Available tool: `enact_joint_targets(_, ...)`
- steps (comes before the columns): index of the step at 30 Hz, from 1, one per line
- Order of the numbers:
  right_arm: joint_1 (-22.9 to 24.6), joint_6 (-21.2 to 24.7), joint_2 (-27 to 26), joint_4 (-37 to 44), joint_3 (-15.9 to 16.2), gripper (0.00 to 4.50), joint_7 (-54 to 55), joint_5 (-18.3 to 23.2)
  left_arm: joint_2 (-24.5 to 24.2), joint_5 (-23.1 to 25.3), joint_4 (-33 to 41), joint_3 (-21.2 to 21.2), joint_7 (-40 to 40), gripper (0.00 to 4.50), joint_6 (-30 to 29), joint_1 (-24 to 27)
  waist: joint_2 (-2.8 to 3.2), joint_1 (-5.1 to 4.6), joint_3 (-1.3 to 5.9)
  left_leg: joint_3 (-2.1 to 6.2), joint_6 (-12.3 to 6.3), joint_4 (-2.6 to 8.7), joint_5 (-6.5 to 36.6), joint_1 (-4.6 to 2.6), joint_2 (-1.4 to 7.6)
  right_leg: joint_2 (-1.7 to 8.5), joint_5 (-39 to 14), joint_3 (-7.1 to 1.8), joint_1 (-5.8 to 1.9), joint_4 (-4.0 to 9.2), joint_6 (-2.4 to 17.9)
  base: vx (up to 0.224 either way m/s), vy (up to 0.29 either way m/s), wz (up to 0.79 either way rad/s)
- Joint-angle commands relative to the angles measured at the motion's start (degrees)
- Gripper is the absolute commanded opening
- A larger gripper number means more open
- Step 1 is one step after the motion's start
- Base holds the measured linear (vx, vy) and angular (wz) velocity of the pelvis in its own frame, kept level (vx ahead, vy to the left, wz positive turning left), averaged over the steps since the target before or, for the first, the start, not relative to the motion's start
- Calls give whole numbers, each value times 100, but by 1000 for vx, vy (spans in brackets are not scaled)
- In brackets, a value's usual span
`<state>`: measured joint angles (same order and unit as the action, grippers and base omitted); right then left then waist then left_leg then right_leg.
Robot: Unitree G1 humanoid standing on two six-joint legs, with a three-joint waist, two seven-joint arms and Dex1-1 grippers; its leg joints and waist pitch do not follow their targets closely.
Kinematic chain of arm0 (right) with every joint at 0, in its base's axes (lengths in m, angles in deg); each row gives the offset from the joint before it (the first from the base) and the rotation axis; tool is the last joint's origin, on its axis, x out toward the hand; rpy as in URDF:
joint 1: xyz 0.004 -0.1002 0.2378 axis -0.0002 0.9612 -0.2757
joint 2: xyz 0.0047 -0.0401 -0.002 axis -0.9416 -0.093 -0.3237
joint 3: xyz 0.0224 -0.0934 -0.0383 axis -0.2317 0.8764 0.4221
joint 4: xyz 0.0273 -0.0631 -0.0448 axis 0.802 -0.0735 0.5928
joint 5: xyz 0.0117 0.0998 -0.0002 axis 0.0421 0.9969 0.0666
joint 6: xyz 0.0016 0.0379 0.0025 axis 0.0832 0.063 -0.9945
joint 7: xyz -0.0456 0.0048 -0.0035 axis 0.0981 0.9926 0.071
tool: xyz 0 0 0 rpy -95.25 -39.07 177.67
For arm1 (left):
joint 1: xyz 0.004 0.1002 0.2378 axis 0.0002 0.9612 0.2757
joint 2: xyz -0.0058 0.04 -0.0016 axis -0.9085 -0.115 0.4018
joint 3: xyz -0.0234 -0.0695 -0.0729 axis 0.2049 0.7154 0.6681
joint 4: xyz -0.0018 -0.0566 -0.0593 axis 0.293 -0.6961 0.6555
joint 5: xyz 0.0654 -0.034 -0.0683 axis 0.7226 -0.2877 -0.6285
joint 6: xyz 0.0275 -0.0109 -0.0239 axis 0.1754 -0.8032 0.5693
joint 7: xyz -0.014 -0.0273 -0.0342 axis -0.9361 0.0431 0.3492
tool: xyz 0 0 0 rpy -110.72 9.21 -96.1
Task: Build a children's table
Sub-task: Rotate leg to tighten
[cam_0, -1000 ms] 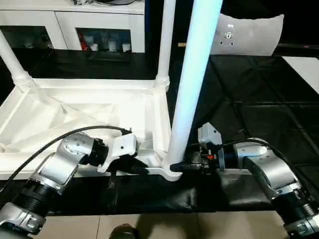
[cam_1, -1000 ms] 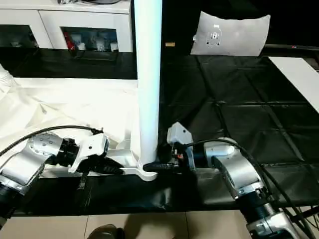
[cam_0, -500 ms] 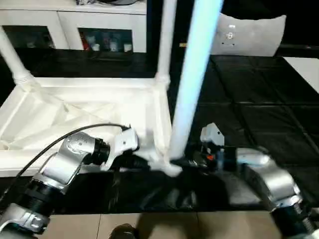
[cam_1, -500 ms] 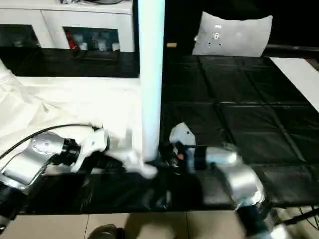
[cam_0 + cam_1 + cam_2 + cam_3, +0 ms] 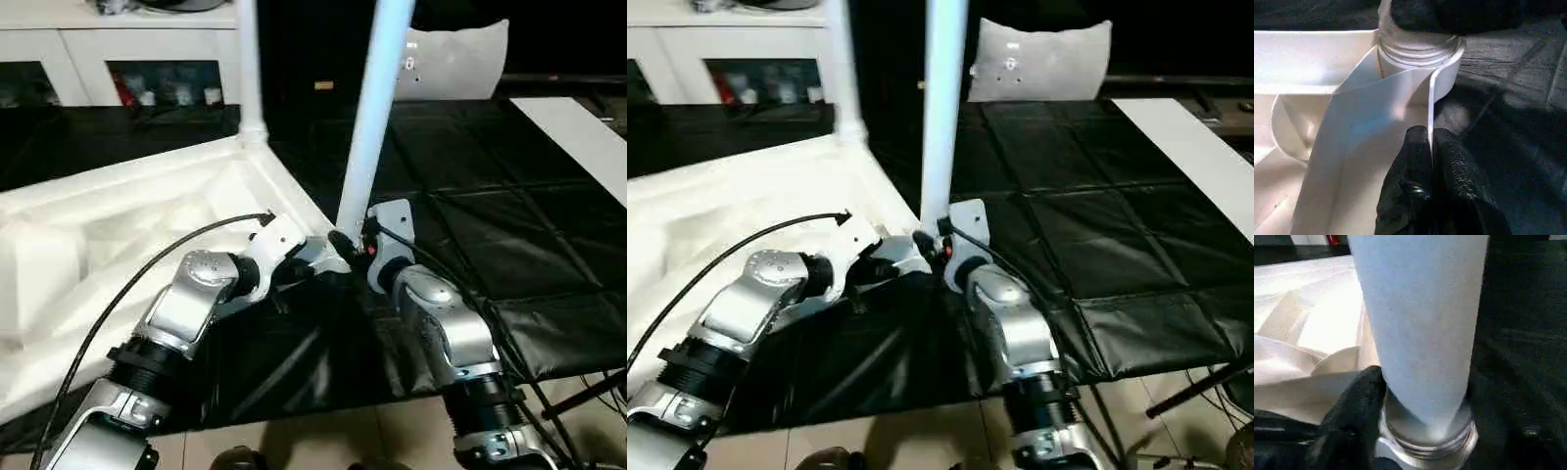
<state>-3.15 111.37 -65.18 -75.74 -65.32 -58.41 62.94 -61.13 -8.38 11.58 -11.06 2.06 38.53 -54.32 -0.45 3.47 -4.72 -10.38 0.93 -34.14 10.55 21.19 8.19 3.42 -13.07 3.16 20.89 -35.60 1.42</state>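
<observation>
A workbench covered with black mats [image 5: 509,245] is carrying the load, its surface showing seams that divide it into squares. The white table top [image 5: 118,225] is lying upside down across the left part of the bench, ribbed underside facing up. A black sheet [image 5: 882,352] is hanging wrinkled over the bench's near edge. A white pillow-like bag [image 5: 456,59] is sitting at the far side, and a white board [image 5: 568,127] is lying on the right.
</observation>
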Motion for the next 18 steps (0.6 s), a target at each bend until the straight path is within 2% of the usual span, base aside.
enact_joint_targets(1, 141, 189, -334, -245, 515, 294, -419, 294, 145, 42, 80, -88, -222, 0, 149, -200, 55, 9, 258, 317, 314, 590, 1954, -129, 548, 653, -1466, -393, -38, 512, 908, 0, 0, 0)
enact_joint_targets(2, 243, -29, -118, -85, 487, 311, -738, 296, -28, 59, 107, -118, 0, 0, 241, -114, 51, 21, 257, 306, 279, 585, 1865, -116, 541, 665, -1446, -400, -47, 527, 917, 0, 0, 0)
enact_joint_targets(3, 243, -29, -118, -85, 487, 320, -738, 296, -28, 59, 107, -118, 0, 0, 241, -114, 47, 29, 273, 298, 251, 580, 1815, -116, 545, 675, -1434, -404, -57, 534, 910, 0, 0, 0)
enact_joint_targets(7, 445, -297, 375, 214, 382, 337, -1286, 405, -329, 1, 157, -131, 386, 0, 454, 16, 42, 59, 309, 267, 14, 561, 1207, -85, 559, 659, -786, -384, -123, 494, 993, 0, 0, 0)
enact_joint_targets(8, 503, -381, 623, 317, 327, 358, -1512, 437, -462, -27, 184, -149, 584, 0, 671, 69, 47, 55, 321, 261, -49, 551, 1024, -81, 564, 644, -445, -369, -130, 453, 1074, 0, 0, 0)
enact_joint_targets(9, 503, -381, 623, 317, 327, 363, -1512, 437, -462, -27, 184, -149, 584, 0, 671, 69, 46, 60, 319, 258, -95, 546, 960, -76, 558, 640, -324, -360, -135, 453, 1108, 0, 0, 0)
enact_joint_targets(12, 548, -558, 1267, 574, 243, 381, -2305, 582, -811, -77, 169, -197, 1068, 0, 1120, 162, 50, 60, 399, 247, -381, 457, 425, -39, 535, 632, 662, -321, -197, 344, 1324, 0, 0, 0)
enact_joint_targets(14, 551, -587, 1518, 686, 241, 395, -2751, 690, -972, -116, 124, -245, 1349, 0, 1341, 181, 62, 54, 400, 227, -565, 424, 214, -24, 543, 617, 1117, -310, -161, 295, 1427, 0, 0, 0)
enact_joint_targets(15, 551, -587, 1518, 686, 241, 395, -2751, 690, -972, -116, 124, -245, 1349, 0, 1341, 181, 60, 61, 379, 228, -615, 429, 336, -14, 545, 629, 974, -297, -169, 314, 1476, 0, 0, 0)
enact_joint_targets(16, 533, -659, 1777, 736, 306, 395, -3165, 737, -1081, -197, 85, -260, 1625, 0, 1459, 185, 50, 65, 378, 229, -616, 433, 420, -18, 551, 638, 840, -295, -171, 329, 1480, 0, 0, 0)
enact_joint_targets(18, 487, -757, 2166, 769, 433, 395, -3876, 846, -1199, -331, 11, -258, 2025, 0, 1673, 160, 62, 118, 373, 226, -551, 440, 609, -49, 582, 636, 428, -290, -170, 356, 1477, 0, 0, 0)
